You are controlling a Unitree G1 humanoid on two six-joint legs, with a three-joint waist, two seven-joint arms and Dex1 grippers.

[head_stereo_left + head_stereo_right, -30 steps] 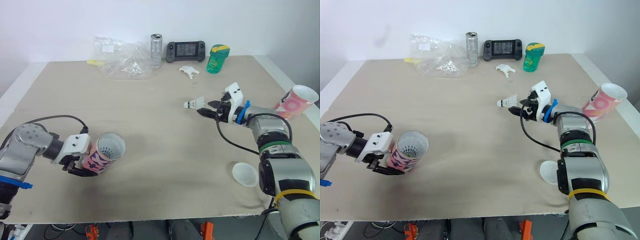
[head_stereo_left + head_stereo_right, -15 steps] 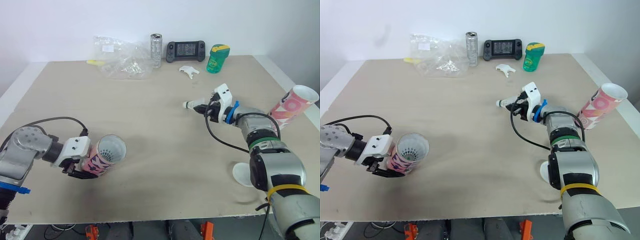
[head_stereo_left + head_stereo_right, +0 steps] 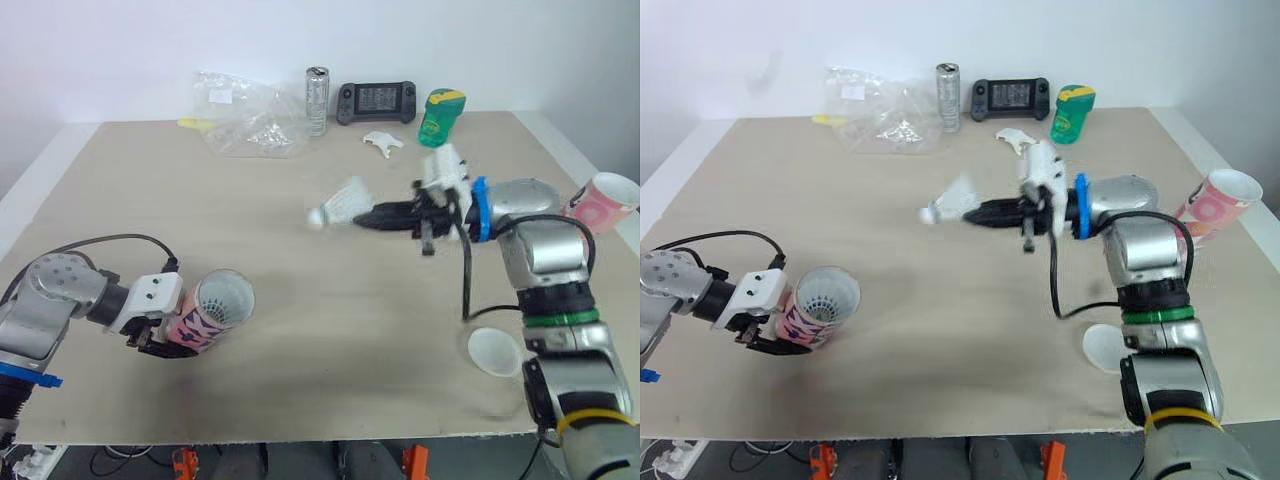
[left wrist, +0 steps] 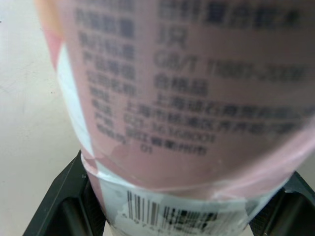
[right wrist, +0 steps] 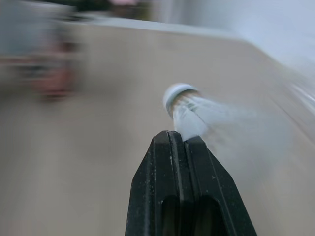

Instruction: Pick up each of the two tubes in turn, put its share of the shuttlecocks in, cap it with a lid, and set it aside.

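1. Since half a second ago the right gripper (image 3: pixel 365 216) has swung away from where the shuttlecock (image 3: pixel 340 205) lay, toward the pink tube (image 3: pixel 208 308), and has carried the shuttlecock along. The left arm has kept its place.
2. Its black fingers (image 5: pixel 189 182) are pressed close together on the feathered skirt, with the white cork end pointing toward the pink tube's side.
3. The shuttlecock is beyond the pink tube and to its right, well apart from it.
4. The left gripper (image 3: pixel 165 343) clamps the pink tube low on its body, a finger (image 4: pixel 66 196) on either side. The tube is tilted, its open mouth turned up, and a white feathered skirt shows inside.
5. A second tube (image 3: pixel 605 200) leans far to the right of the pink tube, and a white lid (image 3: pixel 495 350) lies flat on the table (image 3: pixel 330 330), also well to its right.
6. Far beyond the pink tube are a plastic bag (image 3: pixel 245 125), a can (image 3: pixel 316 100), a game console (image 3: pixel 375 100) and a green bottle (image 3: pixel 441 115).
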